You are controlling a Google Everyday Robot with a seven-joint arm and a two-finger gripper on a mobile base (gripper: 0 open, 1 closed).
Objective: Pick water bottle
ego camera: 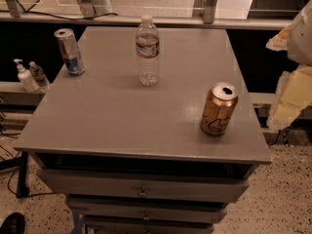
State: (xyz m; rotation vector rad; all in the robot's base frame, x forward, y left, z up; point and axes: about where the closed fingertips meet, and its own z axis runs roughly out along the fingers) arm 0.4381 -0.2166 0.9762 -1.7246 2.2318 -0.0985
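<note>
Right of the worktop [146, 123], the robot's hand [292, 91] shows only as a pale, blurred shape, cut off by the frame's right edge. Below the worktop, the lowest drawer [146, 225] runs out at the bottom edge. A dark shoe [11, 223], below and left of the worktop, is clipped at the corner. Behind the worktop, metal uprights [207, 4] lose their tops. The print on the water bottle [146, 50] label is too small to read.

Single camera, high, near, looking down over table [122, 121]; gripper [288, 97] at right edge.
</note>
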